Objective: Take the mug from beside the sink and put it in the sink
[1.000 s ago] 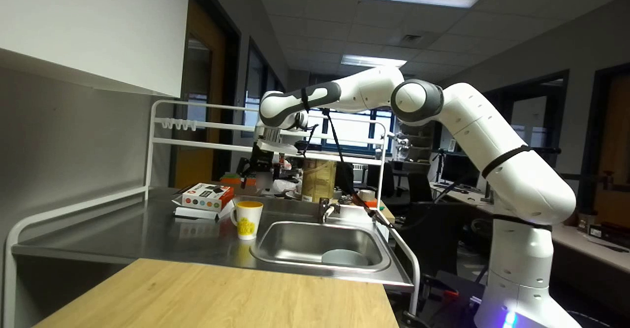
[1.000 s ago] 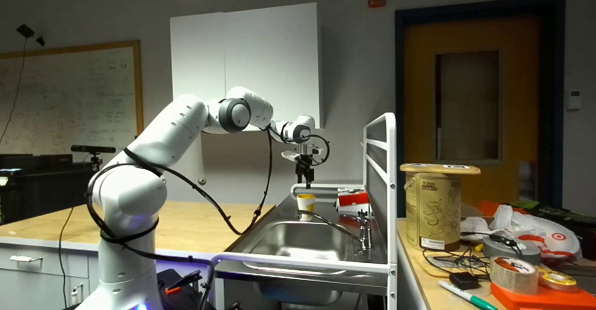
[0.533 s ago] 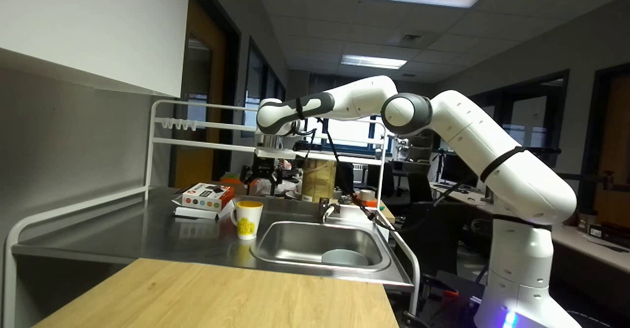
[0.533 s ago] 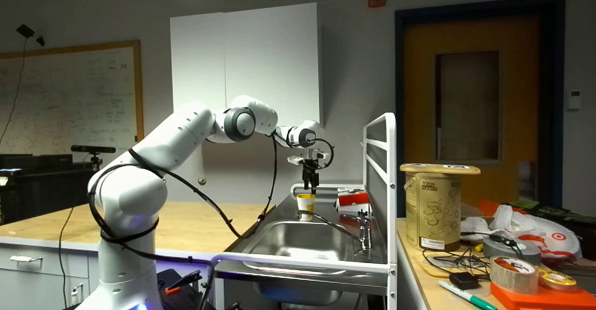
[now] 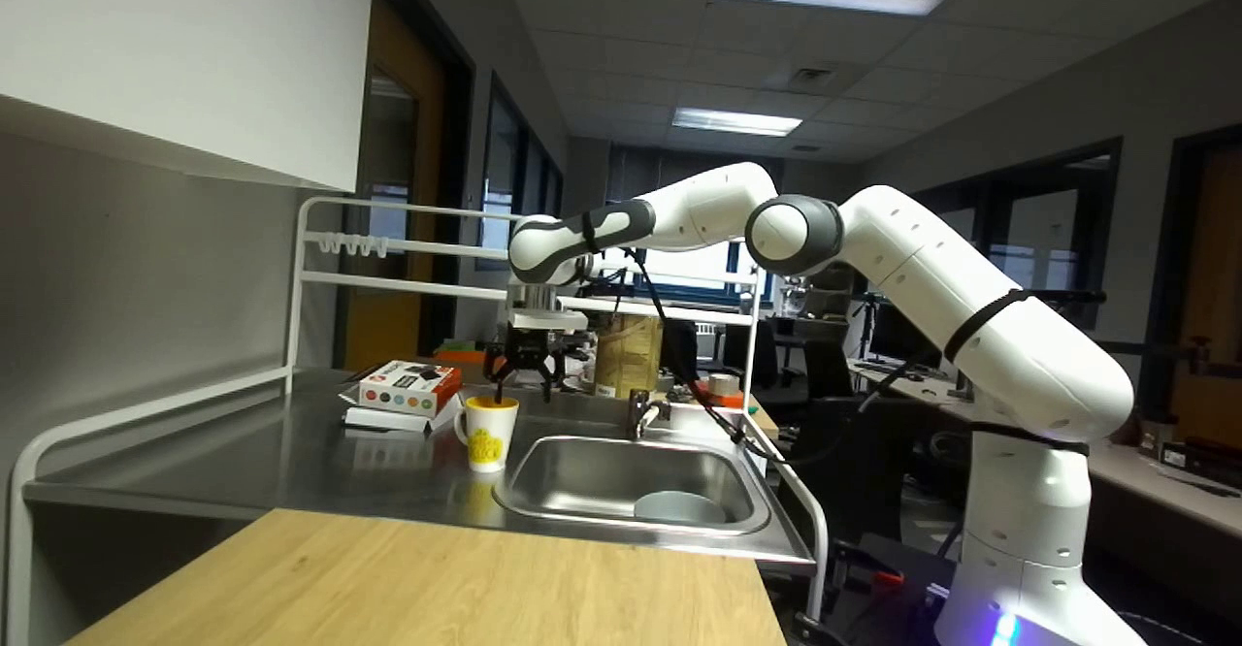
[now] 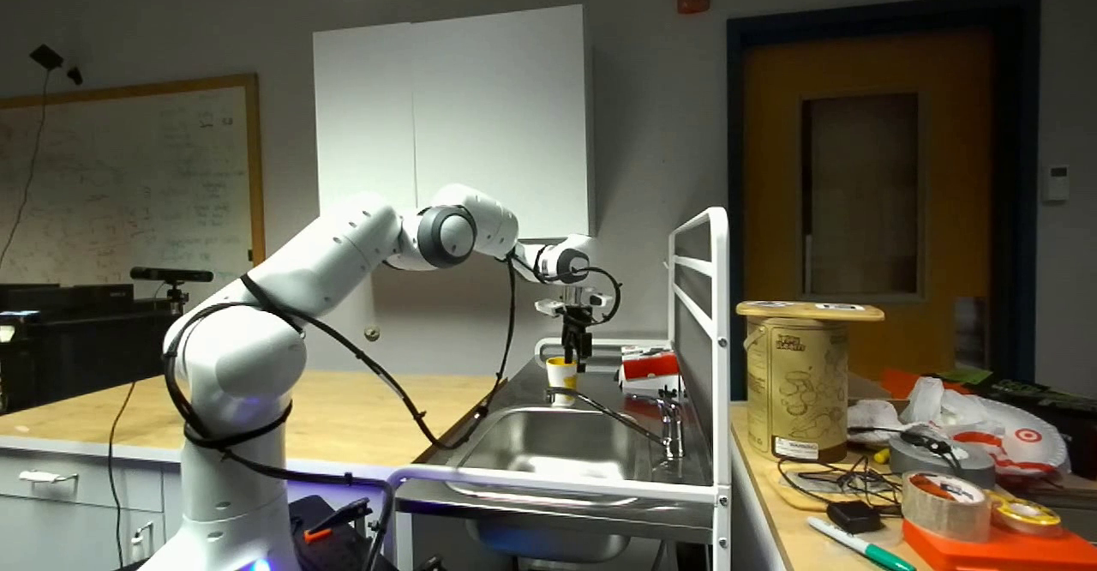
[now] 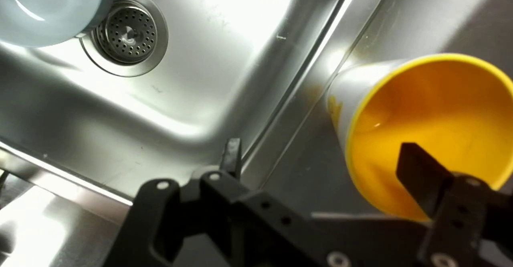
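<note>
Progress: judged at approach and alignment only. Mug (image 5: 488, 447): upright on the steel tabletop (image 5: 291, 457), just beside the sink (image 5: 621, 476), not yet gripped. Jaws: spread, with one finger (image 7: 423, 179) at the mug's mouth, the other outside the rim; insertion depth not determinable. Remaining: closing on the wall, lifting, placing in the sink beside the pale dish (image 7: 52, 10).

In an exterior view, the sink (image 5: 582, 499) sits near the right edge of the table (image 5: 291, 452), the faucet (image 5: 638, 415) behind it. The mug (image 5: 489, 433) stands just left of the sink; the box (image 5: 408, 389) lies left of and behind the mug, nearer the back left corner. A dish (image 5: 681, 507) lies in the sink.
</note>
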Robot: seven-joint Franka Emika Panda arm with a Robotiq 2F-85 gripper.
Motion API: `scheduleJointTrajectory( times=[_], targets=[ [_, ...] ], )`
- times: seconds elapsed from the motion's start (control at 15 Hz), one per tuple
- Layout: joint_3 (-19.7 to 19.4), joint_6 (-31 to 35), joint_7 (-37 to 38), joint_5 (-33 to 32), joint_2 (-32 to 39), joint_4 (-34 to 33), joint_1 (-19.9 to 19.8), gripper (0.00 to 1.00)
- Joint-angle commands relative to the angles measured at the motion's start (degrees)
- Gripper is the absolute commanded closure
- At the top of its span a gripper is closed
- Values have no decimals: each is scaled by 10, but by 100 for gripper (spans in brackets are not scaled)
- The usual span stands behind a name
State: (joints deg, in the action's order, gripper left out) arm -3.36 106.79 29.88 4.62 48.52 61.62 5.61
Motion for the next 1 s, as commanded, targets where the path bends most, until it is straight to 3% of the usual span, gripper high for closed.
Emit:
scheduleJointTrajectory(
  times=[0.0,0.4,0.47,0.53,0.93],
  targets=[
    [5,-19,2,5,16,-29,1,0],
    [9,-33,-4,7,32,-43,2,0],
    [10,-36,-5,8,34,-44,2,25],
    [10,-38,-4,9,36,-45,1,25],
    [9,-35,-2,12,35,-38,0,73]
  ],
)
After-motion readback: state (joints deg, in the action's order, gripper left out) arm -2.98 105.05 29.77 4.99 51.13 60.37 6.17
